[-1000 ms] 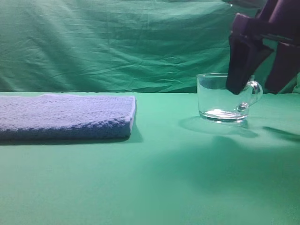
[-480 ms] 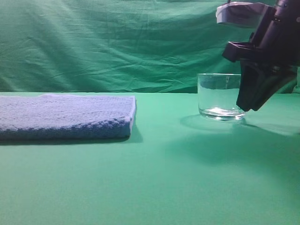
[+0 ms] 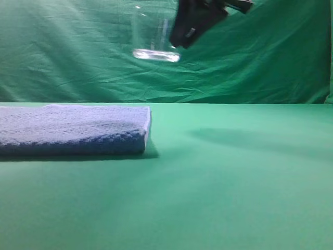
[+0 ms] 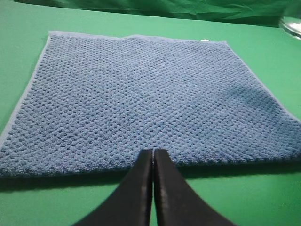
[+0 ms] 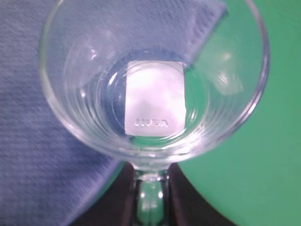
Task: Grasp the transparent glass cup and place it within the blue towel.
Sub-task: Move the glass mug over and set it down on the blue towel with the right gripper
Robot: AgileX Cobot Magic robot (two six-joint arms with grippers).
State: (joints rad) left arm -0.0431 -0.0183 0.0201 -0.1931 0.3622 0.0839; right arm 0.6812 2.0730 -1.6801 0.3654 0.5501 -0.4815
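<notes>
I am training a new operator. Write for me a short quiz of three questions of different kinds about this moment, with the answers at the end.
1. True or false: the transparent glass cup rests on the green table.
2. Multiple choice: which part of the cup does the right gripper hold? A) the rim B) the handle C) the base
3. Fill in: the left gripper is shut, holds nothing, and points toward the near edge of the ____.

Key
1. False. It is held in the air, above the right end of the blue towel.
2. B. The right wrist view shows the dark fingers on both sides of the handle.
3. Blue towel.
</notes>
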